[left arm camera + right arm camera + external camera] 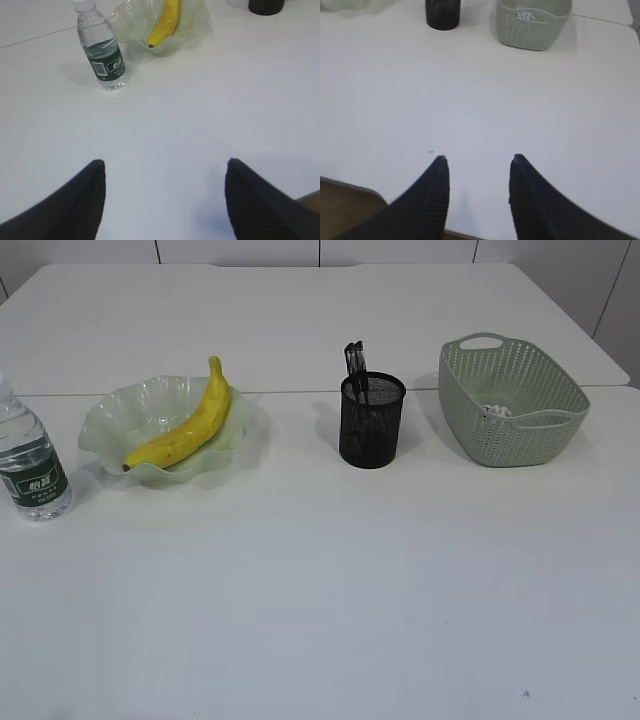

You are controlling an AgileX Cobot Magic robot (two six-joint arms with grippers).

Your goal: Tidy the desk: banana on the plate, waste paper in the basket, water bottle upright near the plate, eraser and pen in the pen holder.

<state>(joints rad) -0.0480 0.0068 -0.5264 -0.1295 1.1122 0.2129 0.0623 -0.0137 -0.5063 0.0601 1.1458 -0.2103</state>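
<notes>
Where plate (110, 425) cradles banana (185, 428)

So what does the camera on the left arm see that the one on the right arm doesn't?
Only the left wrist view shows the water bottle standing upright, the banana lying on the plate, and the open left gripper. Only the right wrist view shows the basket with white paper inside, and the open right gripper. Both share the white table and the black pen holder, which is cut off at the left view's top edge.
</notes>
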